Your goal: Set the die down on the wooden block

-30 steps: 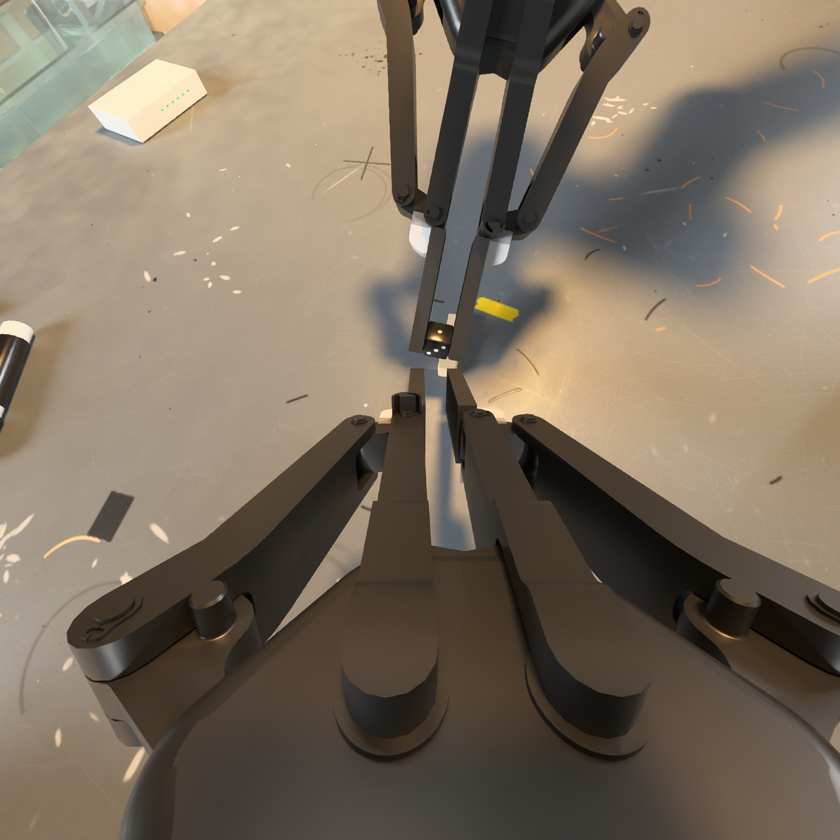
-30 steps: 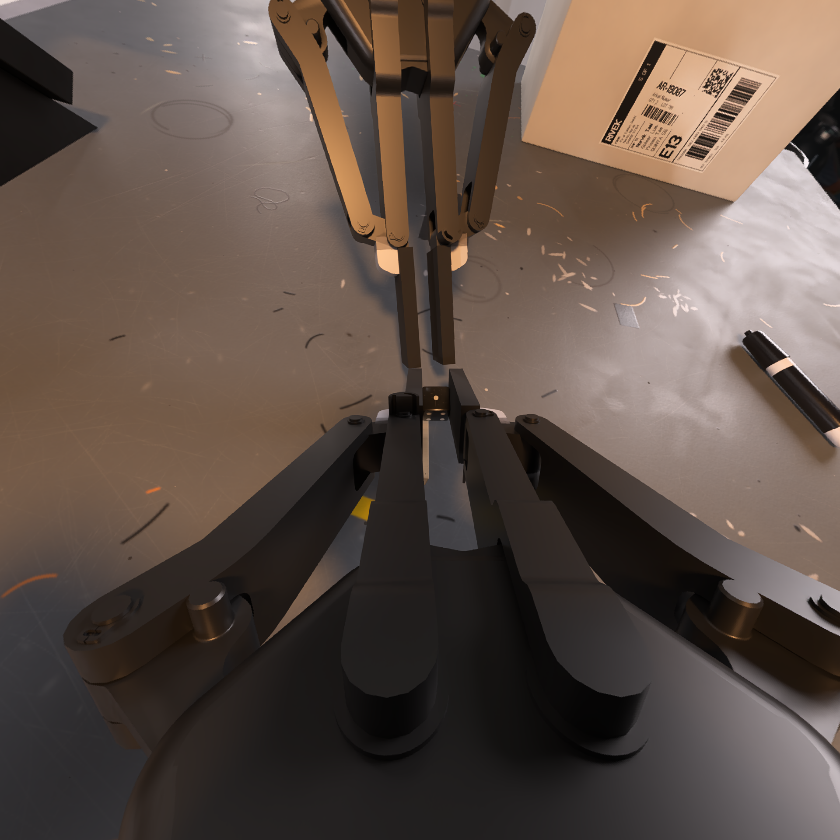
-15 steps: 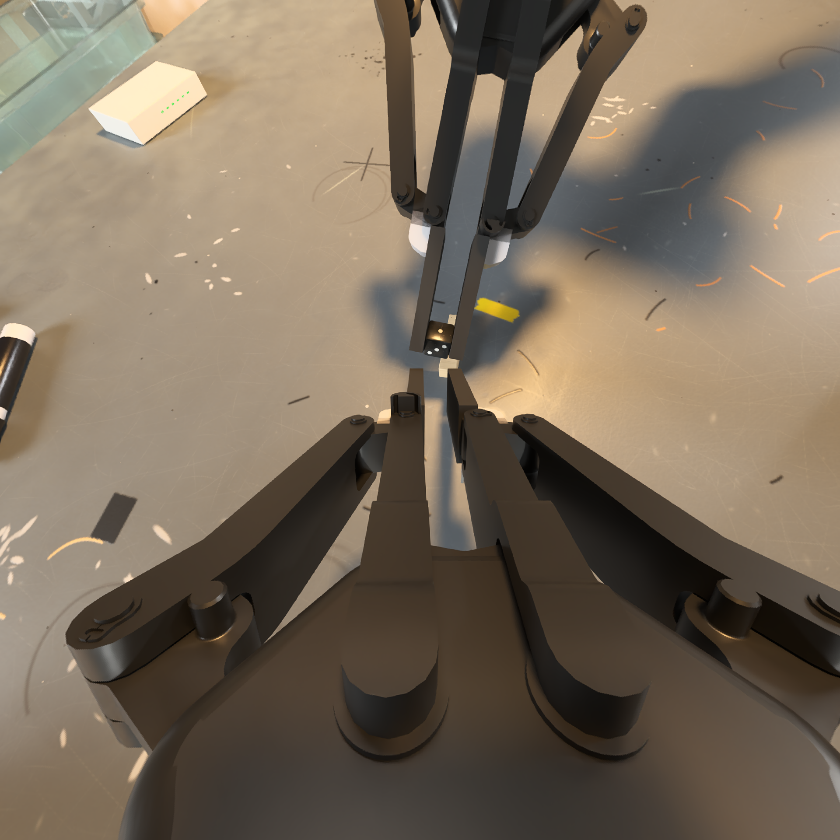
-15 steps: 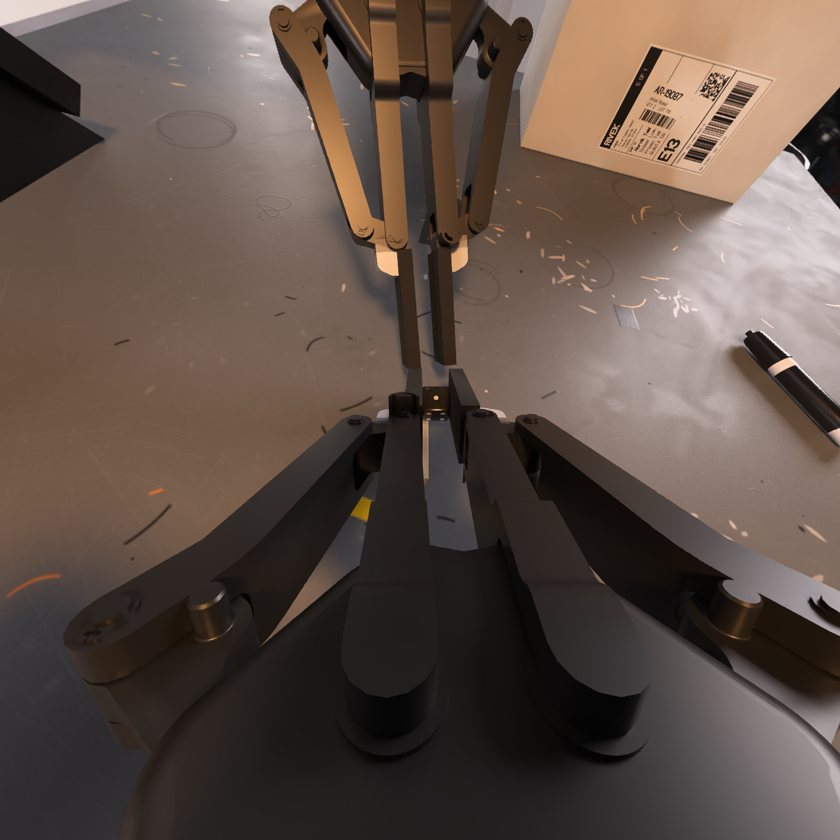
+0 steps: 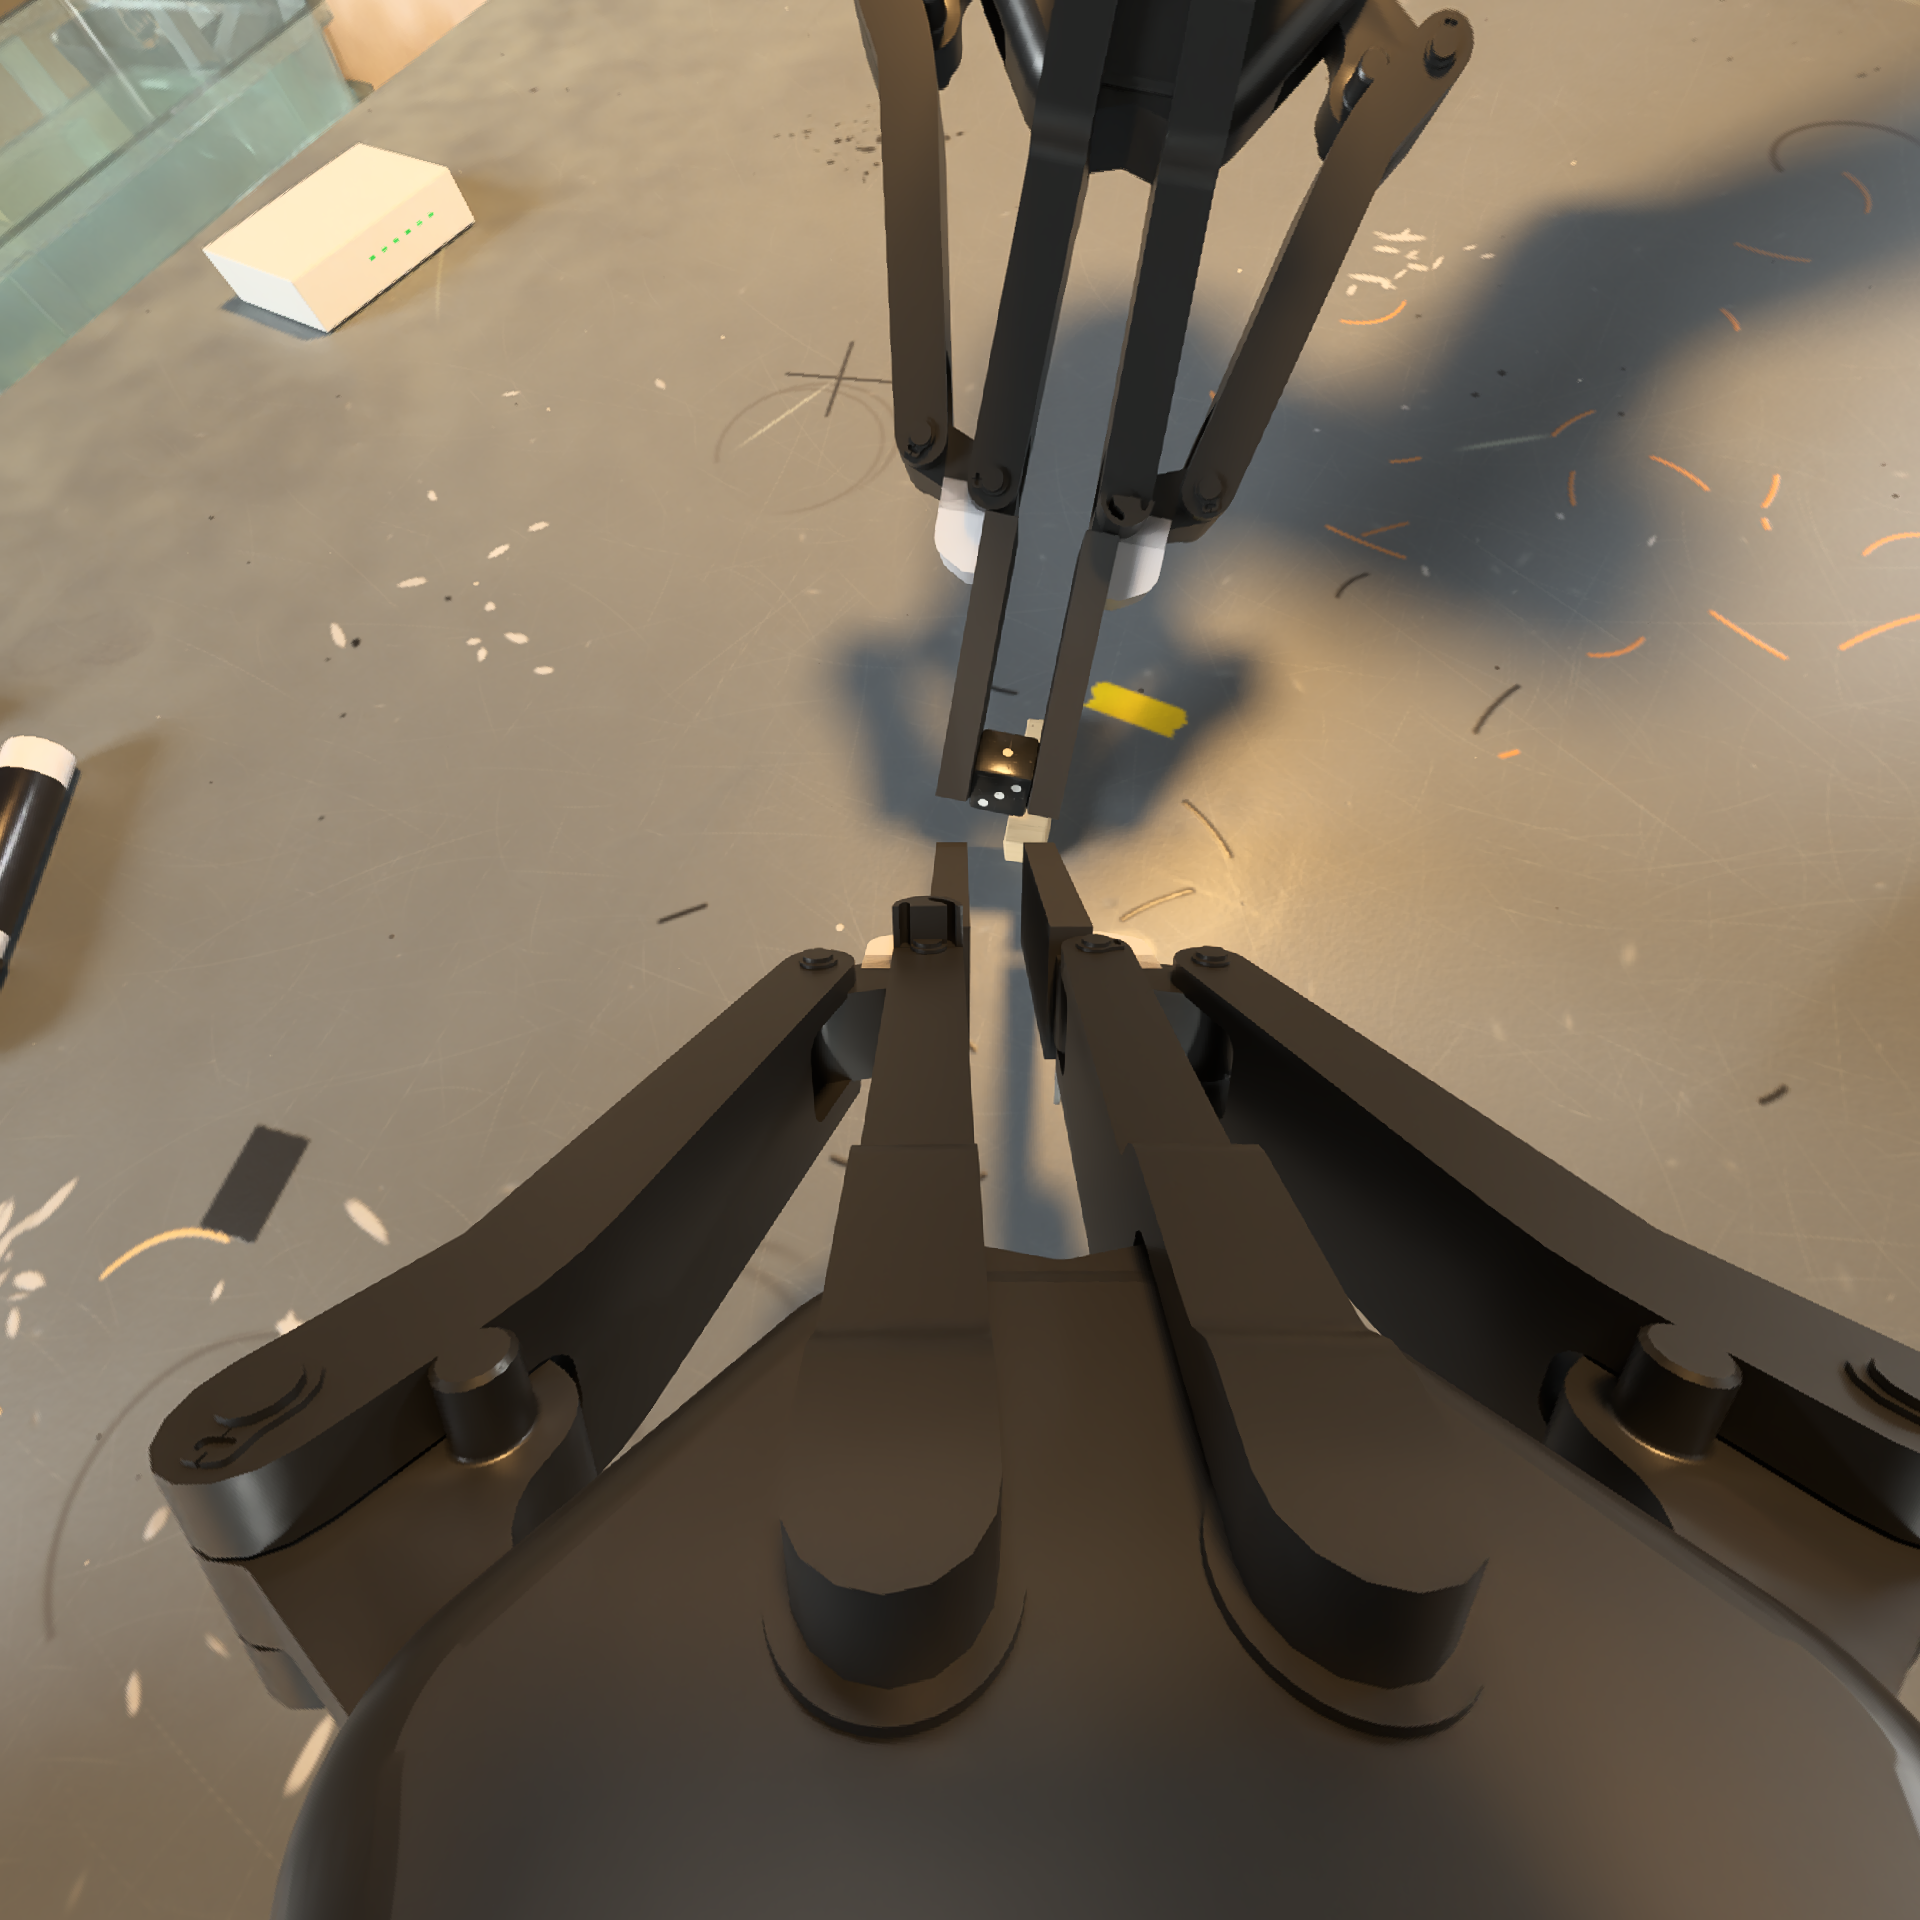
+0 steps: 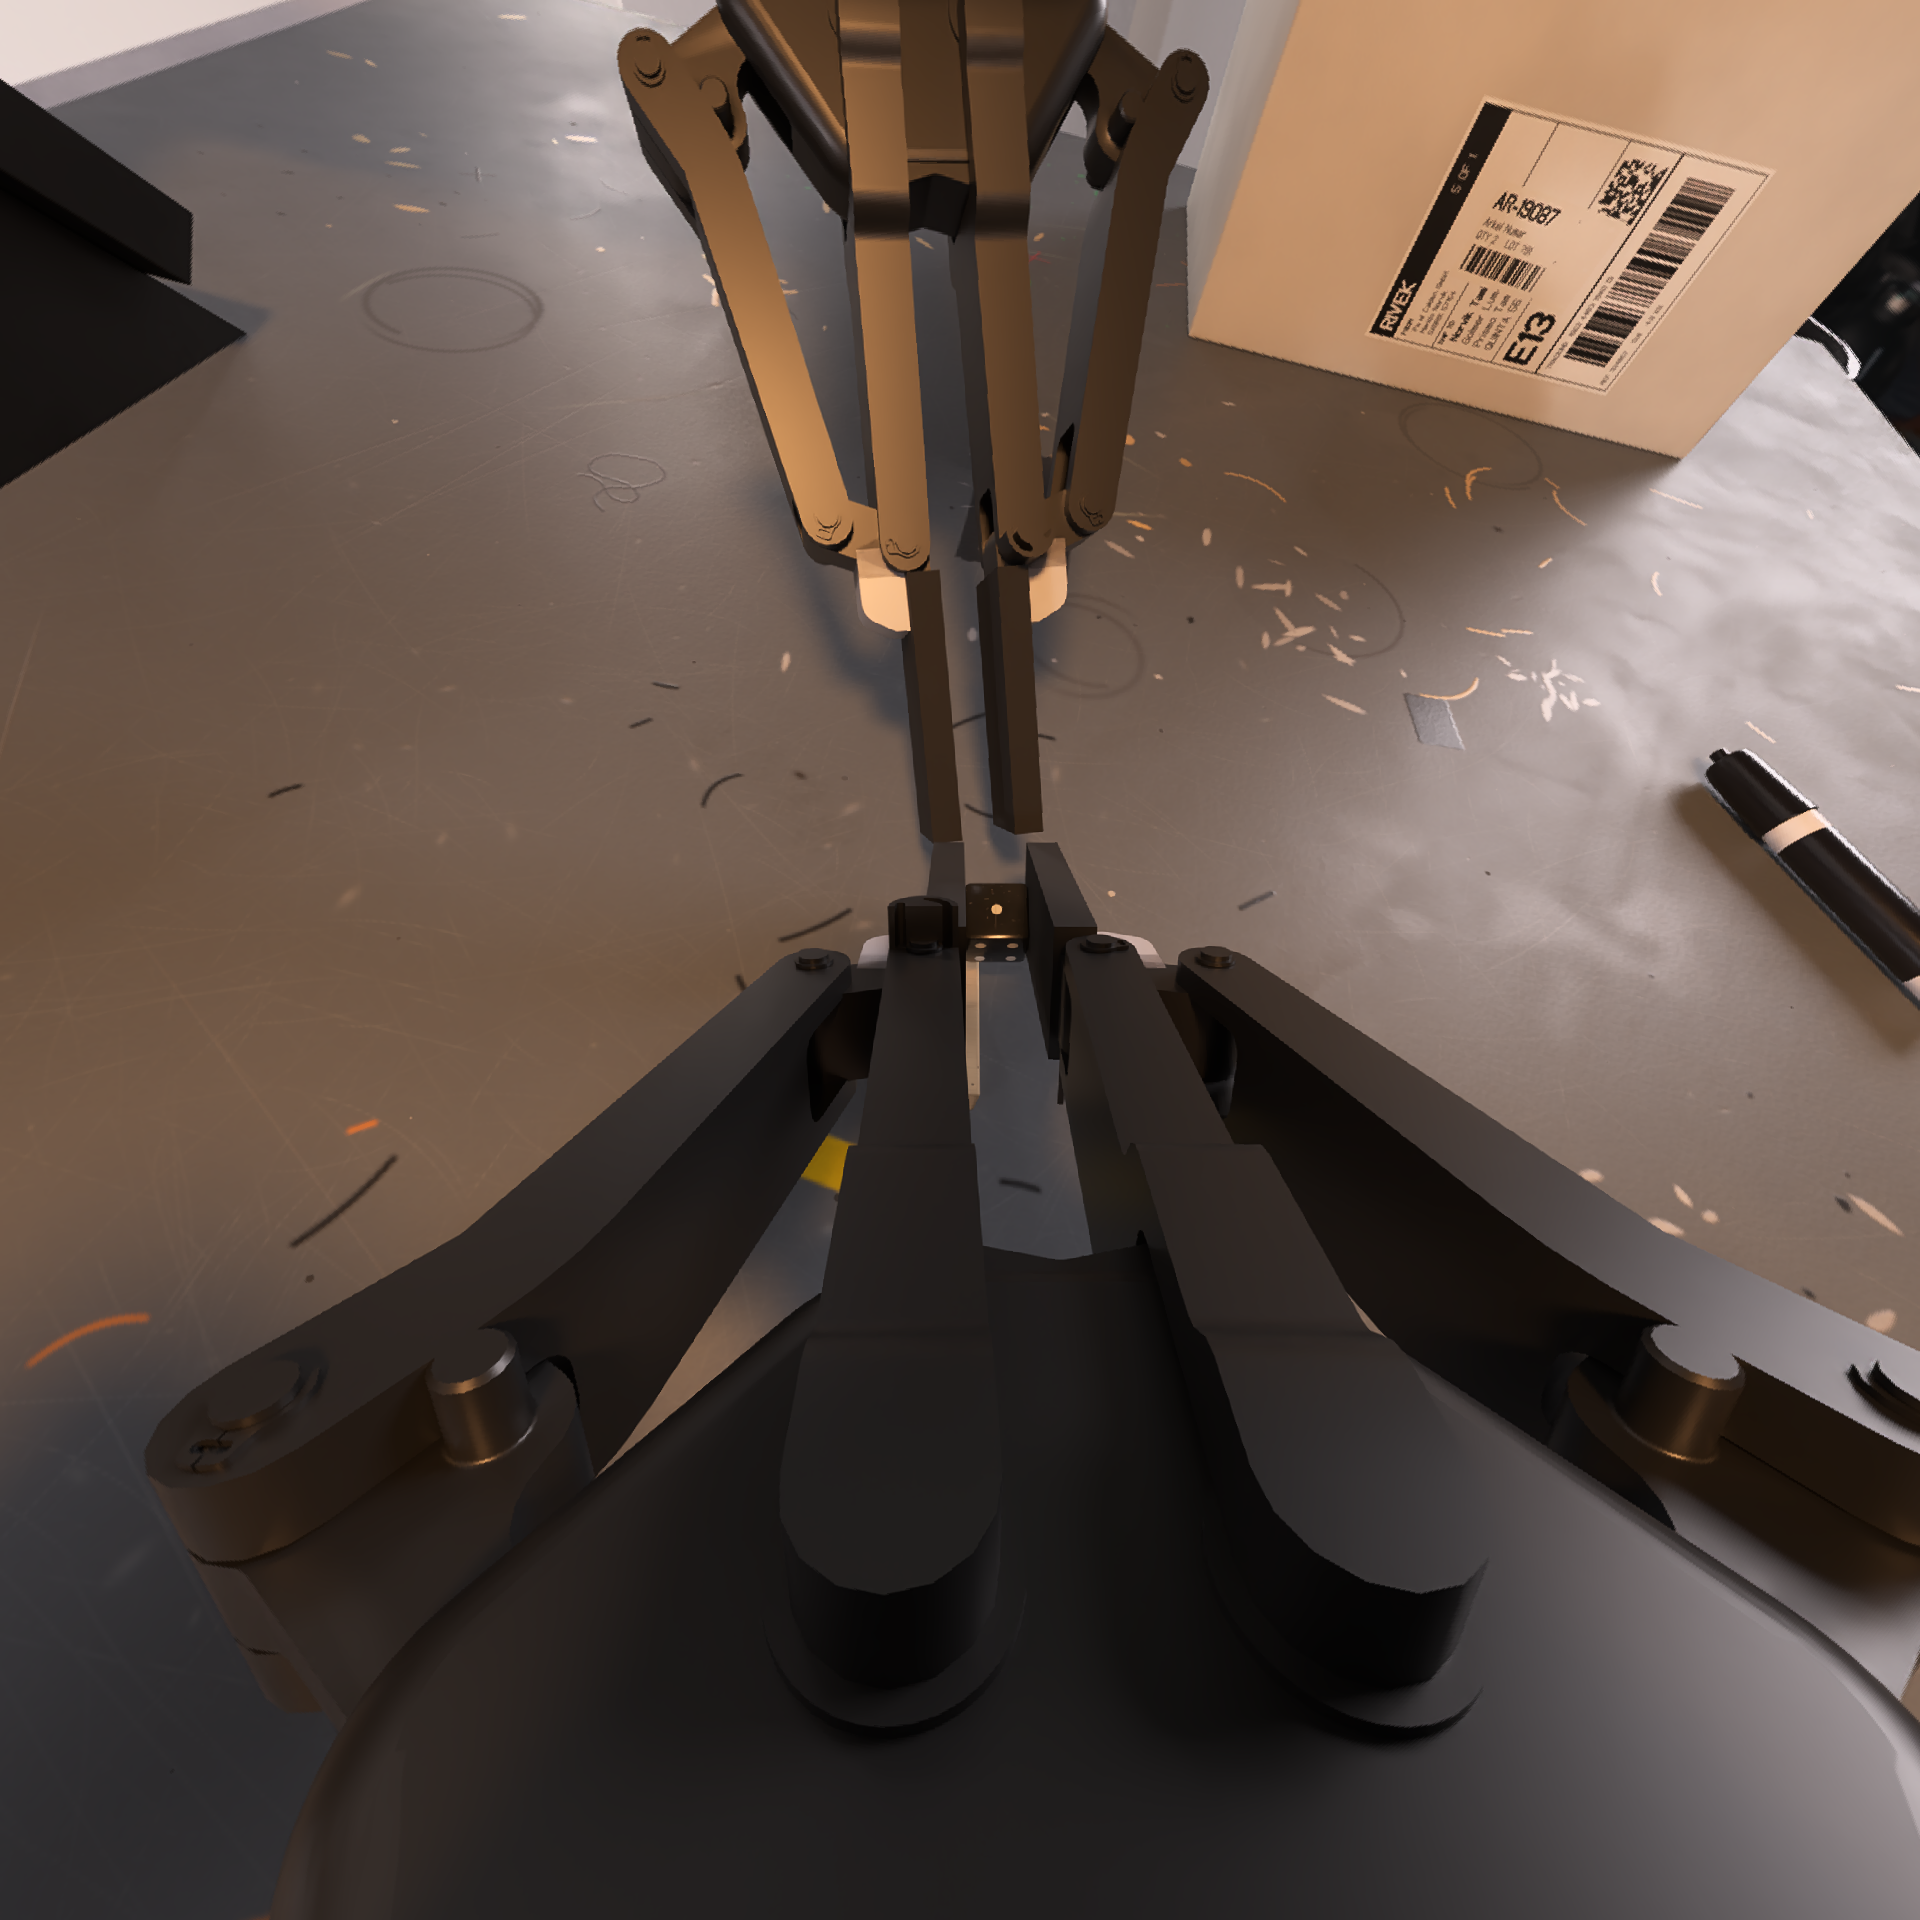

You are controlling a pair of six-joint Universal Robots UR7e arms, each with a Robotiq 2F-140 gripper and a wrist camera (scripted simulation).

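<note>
nearest in the left wrist view, the left claw (image 5: 992, 857) is narrow, with a slim gap and nothing seen gripped in it, its tips just short of the pale wooden block (image 5: 1025, 831) on the table (image 5: 520, 831). just past and above that block, the right claw (image 5: 1000, 802) points down and is clamped on the black die (image 5: 1003, 774), so this arm is the one placed to set it down. the block shows slightly off-centre under the die, toward the yellow tape mark (image 5: 1132, 712), so the drop probably needs a small sideways nudge, then a short straight descent.
</note>
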